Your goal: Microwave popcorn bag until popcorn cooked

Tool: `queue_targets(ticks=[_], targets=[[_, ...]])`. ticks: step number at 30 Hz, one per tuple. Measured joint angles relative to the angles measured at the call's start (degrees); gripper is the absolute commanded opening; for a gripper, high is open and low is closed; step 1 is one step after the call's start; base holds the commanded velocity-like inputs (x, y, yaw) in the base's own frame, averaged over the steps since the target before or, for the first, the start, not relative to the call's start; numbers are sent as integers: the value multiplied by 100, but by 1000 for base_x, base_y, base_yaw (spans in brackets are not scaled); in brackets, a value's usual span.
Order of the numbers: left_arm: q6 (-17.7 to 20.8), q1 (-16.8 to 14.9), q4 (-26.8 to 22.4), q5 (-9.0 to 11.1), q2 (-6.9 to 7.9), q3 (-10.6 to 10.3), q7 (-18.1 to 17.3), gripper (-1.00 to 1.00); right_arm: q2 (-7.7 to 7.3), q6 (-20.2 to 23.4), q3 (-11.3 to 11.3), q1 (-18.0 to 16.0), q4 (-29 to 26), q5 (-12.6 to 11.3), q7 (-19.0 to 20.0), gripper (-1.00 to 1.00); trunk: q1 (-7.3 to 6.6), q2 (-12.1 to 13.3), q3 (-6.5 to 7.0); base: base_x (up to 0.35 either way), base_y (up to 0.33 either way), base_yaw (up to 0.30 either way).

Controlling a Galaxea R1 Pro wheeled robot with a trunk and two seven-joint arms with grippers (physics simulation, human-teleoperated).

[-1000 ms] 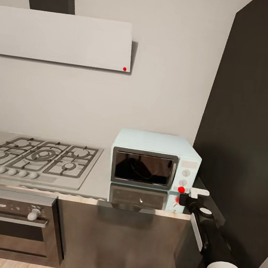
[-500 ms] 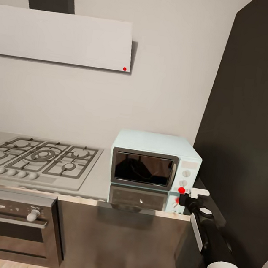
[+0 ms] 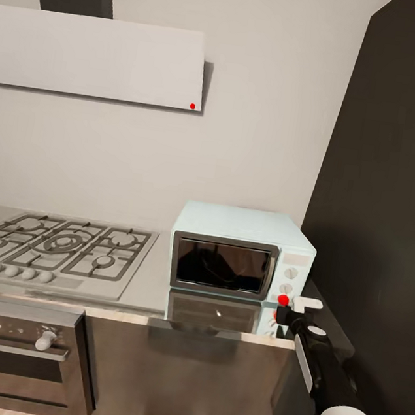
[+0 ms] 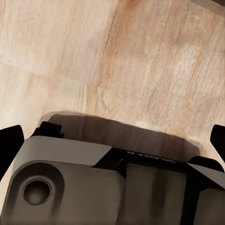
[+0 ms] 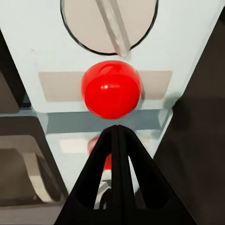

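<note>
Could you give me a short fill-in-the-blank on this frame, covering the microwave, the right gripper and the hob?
1. The microwave door is ____.
2. The right gripper has its fingers pressed together, aimed at a ____ button on the microwave's panel.
3. In the head view, the gas hob lies to the ____ of the microwave.
4. The left wrist view looks down on a ____ floor.

Missing words: shut; red; left; wooden

Gas hob point(image 3: 56, 252) left on worktop; oven point(image 3: 15, 355) beneath it; white hood point(image 3: 100, 57) above; wood floor point(image 4: 93, 56).
</note>
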Motion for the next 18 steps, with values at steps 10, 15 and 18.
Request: queue_targets(ticks=[10,15,18], targets=[[0,0,0,0,0,0,1,100,-1,-138,1,0,90,0,3,-100,0,0,0,3,0,0],[0,0,0,0,0,0,1,100,-1,-139,0,0,90,0,3,-100,-1,0,0,79,0,0],[0,0,0,0,2,0,0,100,-1,-142,0,0,90,0,3,-100,-1,0,0,113,0,0]])
